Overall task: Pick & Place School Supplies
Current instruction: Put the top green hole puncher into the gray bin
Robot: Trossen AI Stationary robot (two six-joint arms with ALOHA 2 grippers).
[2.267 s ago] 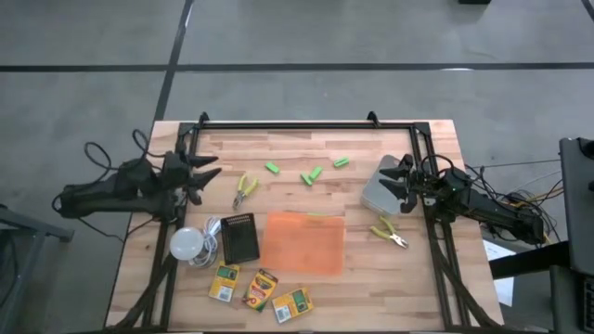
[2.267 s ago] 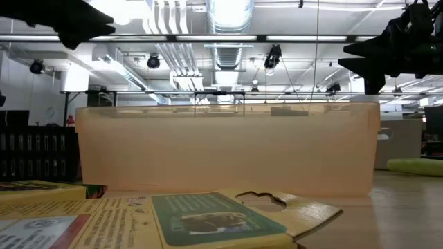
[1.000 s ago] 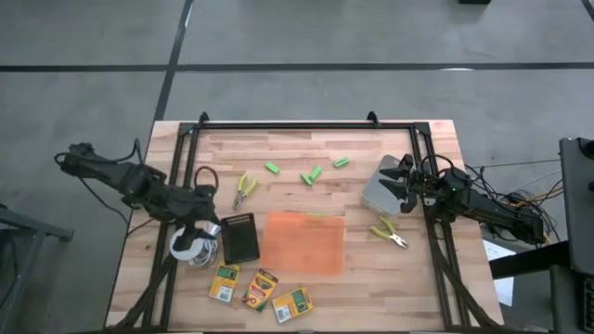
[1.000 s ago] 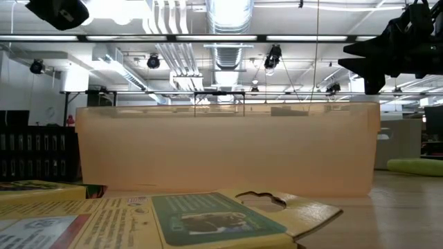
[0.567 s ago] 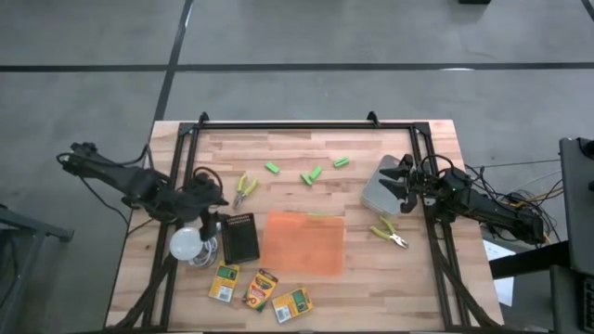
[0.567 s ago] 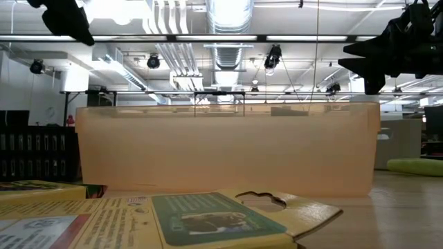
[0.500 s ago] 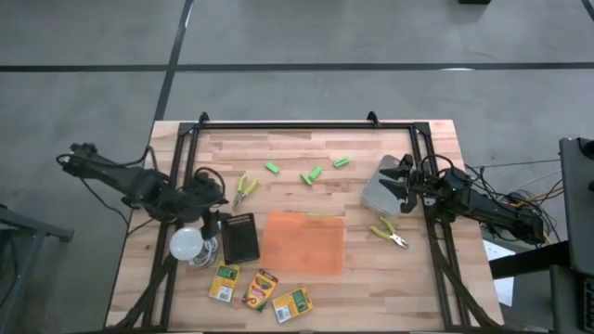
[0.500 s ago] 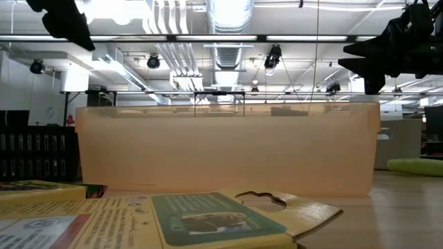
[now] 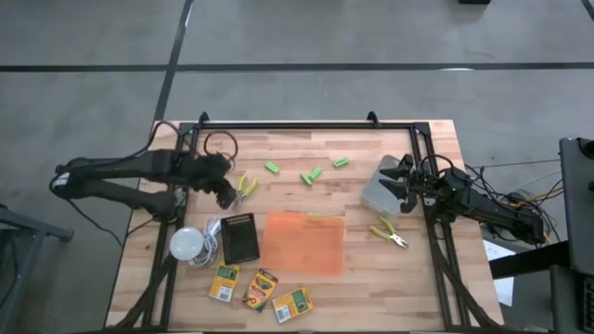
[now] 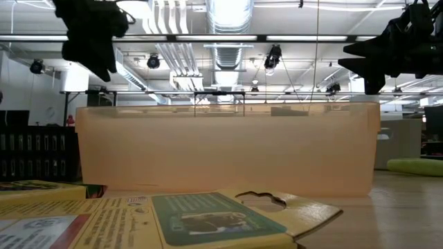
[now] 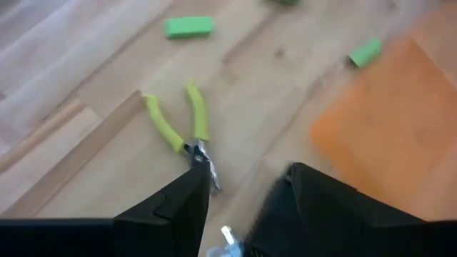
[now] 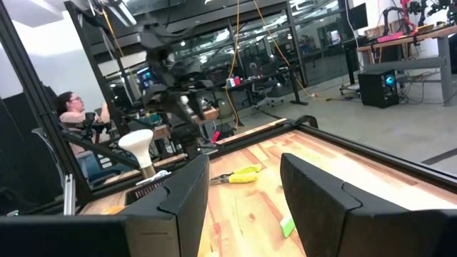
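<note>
Wooden slat table (image 9: 408, 288) on a grey concrete floor, black frame round it; open workshop behind. Landmark: the orange tray (image 9: 304, 242), mid-table and, as far as you can see from above, with nothing in it.

Step in hand, by my reading: the first pick, an approach to the yellow-handled tool (image 9: 244, 186) lying up and to the left of the tray. Your left gripper (image 9: 224, 194) hangs just beside it, fingers apart and nothing between them. In the left wrist view the tool (image 11: 183, 128) sits just ahead of the fingers (image 11: 176, 204).

Next move likely calls for lowering over the handles, lining the jaws across them, then closing.

The tool: two thin yellow-green handles splayed in a V, short metal nose, lying flat. Slim target; probably easy to nudge.

Elsewhere: green blocks (image 9: 315, 173) beyond the tray's far edge; crayon boxes (image 9: 261, 289) below its near left corner; second tool (image 9: 389, 233) right of it.

Your right gripper (image 9: 395, 183) waits well right of the tray, fingers apart, holding nothing.
</note>
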